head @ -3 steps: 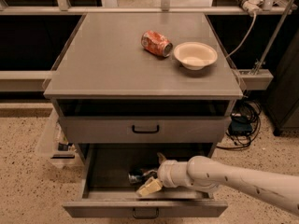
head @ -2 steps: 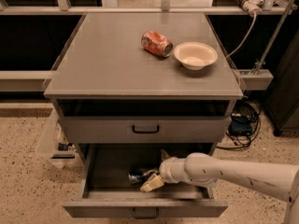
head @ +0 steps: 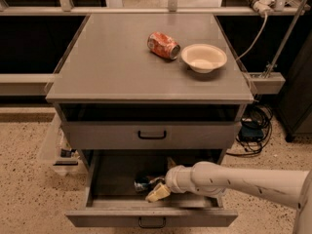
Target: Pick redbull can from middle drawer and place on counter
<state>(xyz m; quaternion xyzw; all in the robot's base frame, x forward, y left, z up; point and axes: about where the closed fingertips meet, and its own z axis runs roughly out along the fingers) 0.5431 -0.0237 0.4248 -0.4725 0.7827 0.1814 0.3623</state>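
Grey middle drawer (head: 107, 217), bottom centre: hand (head: 157, 193) seemingly at redbull can (head: 142, 183), grip untellable; a nudge could roll it.

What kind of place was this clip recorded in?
Probably a lab or workshop: a grey metal drawer cabinet on a speckled floor, loose cables beside it. The gripper reaches into the open middle drawer by a can.

redbull can (head: 143, 182) partly hidden, end effector (head: 157, 192) beside it (in middle drawer (head: 112, 217))
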